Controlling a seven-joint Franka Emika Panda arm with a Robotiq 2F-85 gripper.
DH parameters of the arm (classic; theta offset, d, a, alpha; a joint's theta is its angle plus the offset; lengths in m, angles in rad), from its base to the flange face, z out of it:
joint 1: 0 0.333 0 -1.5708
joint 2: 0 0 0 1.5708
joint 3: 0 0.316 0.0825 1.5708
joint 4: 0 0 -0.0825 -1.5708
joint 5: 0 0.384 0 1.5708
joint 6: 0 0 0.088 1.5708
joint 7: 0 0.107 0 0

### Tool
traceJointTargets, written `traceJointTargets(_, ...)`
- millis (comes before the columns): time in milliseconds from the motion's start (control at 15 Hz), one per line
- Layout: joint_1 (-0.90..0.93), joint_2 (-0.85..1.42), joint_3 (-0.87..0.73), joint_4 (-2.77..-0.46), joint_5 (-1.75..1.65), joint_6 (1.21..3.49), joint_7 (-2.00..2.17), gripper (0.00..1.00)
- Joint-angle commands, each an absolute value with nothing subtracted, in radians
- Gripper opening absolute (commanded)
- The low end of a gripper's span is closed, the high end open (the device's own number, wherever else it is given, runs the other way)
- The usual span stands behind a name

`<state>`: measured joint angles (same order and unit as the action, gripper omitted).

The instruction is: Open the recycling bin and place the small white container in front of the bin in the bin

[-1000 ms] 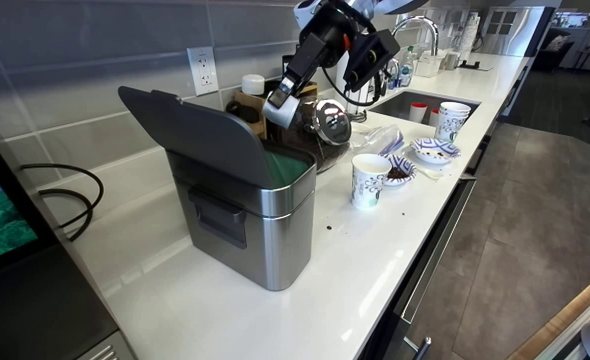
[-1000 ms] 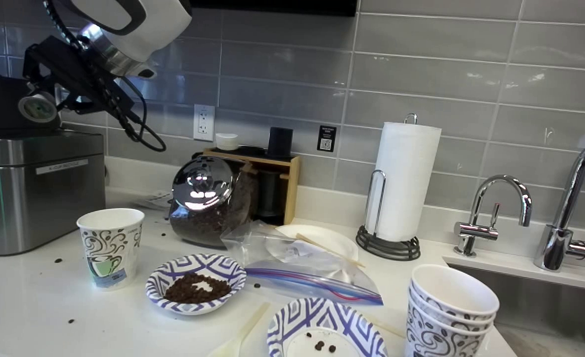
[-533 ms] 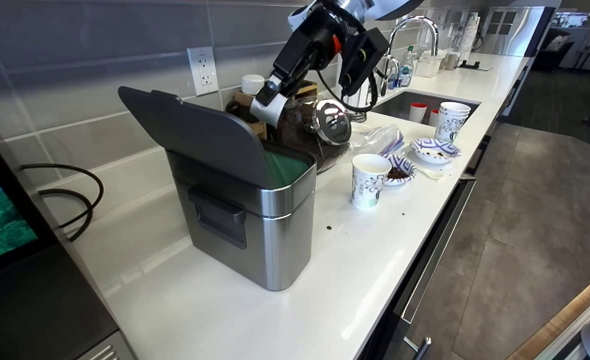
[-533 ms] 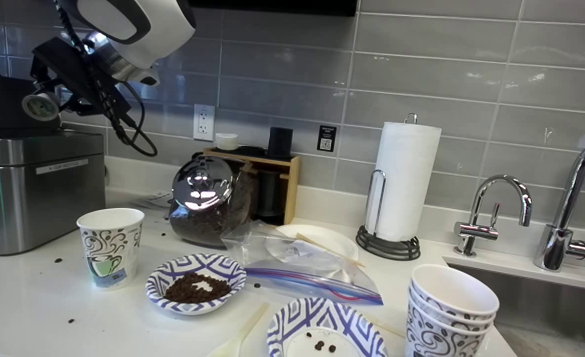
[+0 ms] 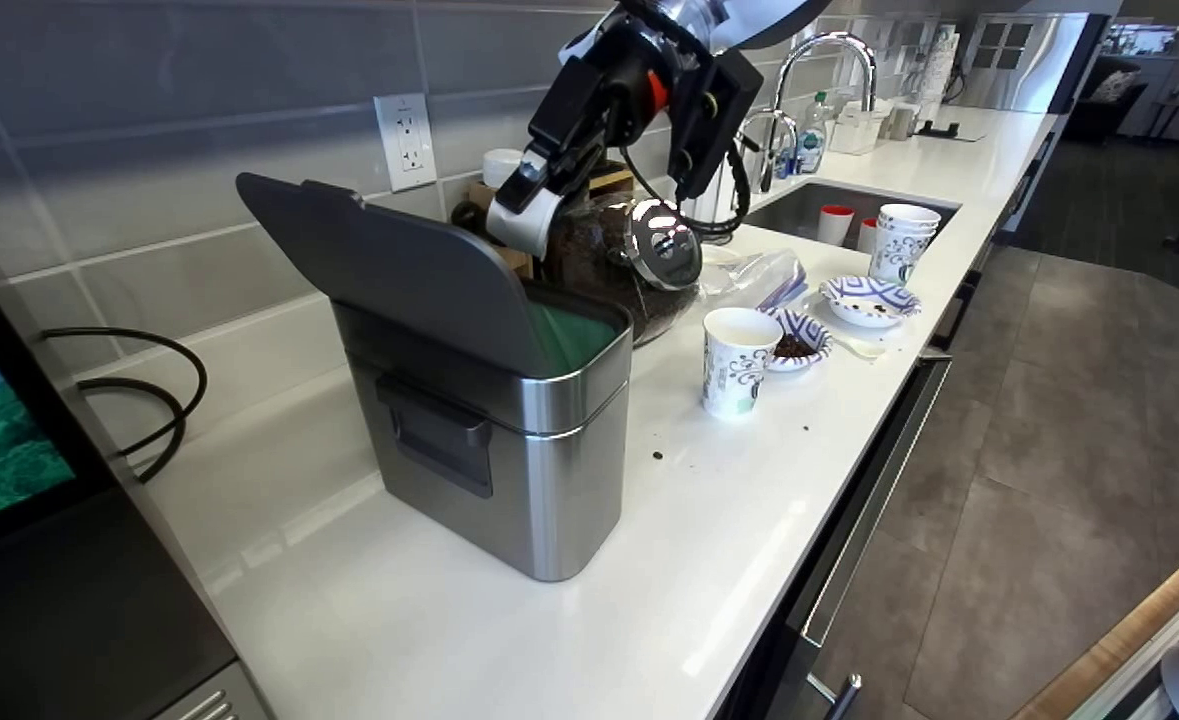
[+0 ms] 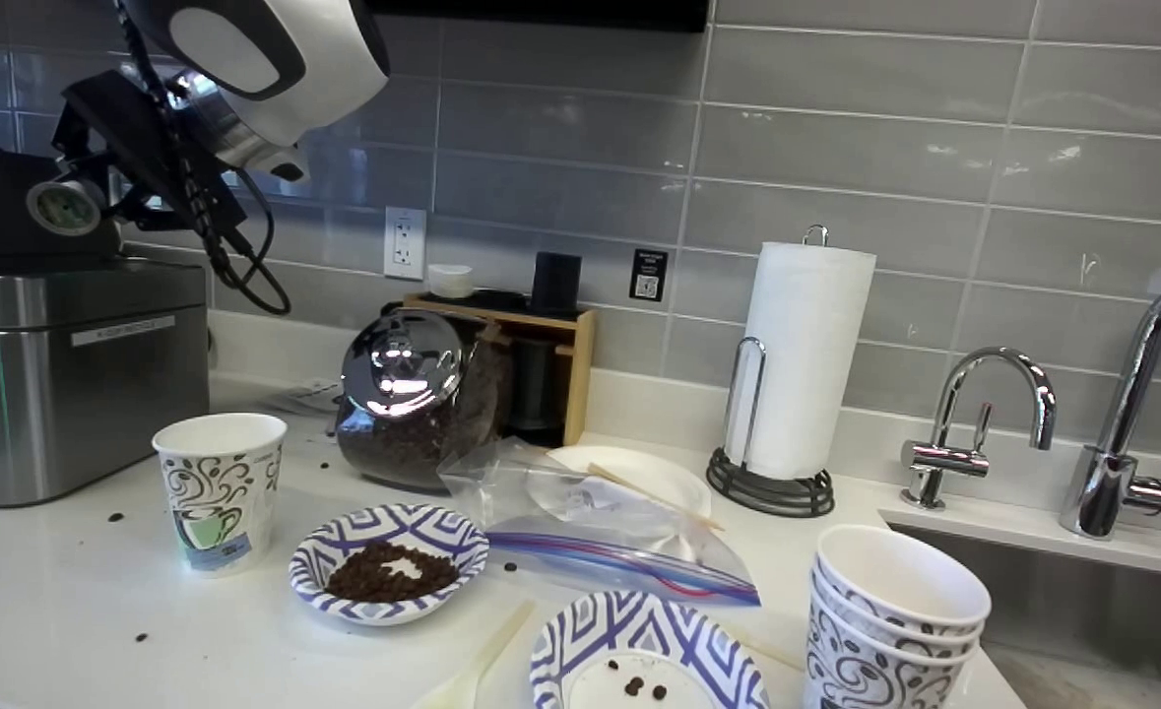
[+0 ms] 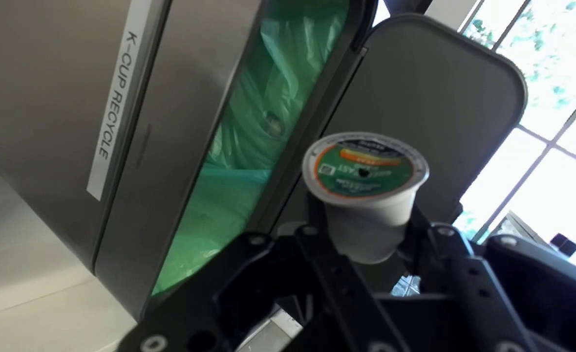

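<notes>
White-sided, the small container (image 7: 367,195) sits clasped in our end effector (image 7: 367,226); in the wrist view we see the recycling bin (image 7: 190,98) standing open toward ten o'clock from it.

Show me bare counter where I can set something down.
Barest: the counter between the recycling bin and the black screen unit. A smaller gap, from bin to single paper cup, has dark specks. Crowded: around the glass jar, plastic bag and patterned bowls.

In both exterior views, the bin (image 5: 534,450) stands left of the cup (image 5: 734,370).
</notes>
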<state>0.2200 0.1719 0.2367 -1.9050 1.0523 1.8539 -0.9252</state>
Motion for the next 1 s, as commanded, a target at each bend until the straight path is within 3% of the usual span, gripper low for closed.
traceJointTargets(0, 0.226, 0.215, 0.242, -1.86, 1.067, 1.832, -0.866, 0.13)
traceJointTargets(400, 0.234, 0.252, 0.254, -1.82, 1.061, 1.84, -0.815, 0.13)
traceJointTargets(467, 0.235, 0.258, 0.255, -1.814, 1.06, 1.838, -0.81, 0.18)
traceJointTargets(533, 0.236, 0.264, 0.256, -1.808, 1.058, 1.838, -0.804, 0.48)
traceJointTargets(600, 0.237, 0.268, 0.258, -1.803, 1.056, 1.84, -0.798, 0.61)
traceJointTargets(667, 0.238, 0.272, 0.258, -1.798, 1.056, 1.839, -0.793, 0.63)
traceJointTargets(933, 0.243, 0.285, 0.259, -1.783, 1.05, 1.841, -0.771, 0.93)
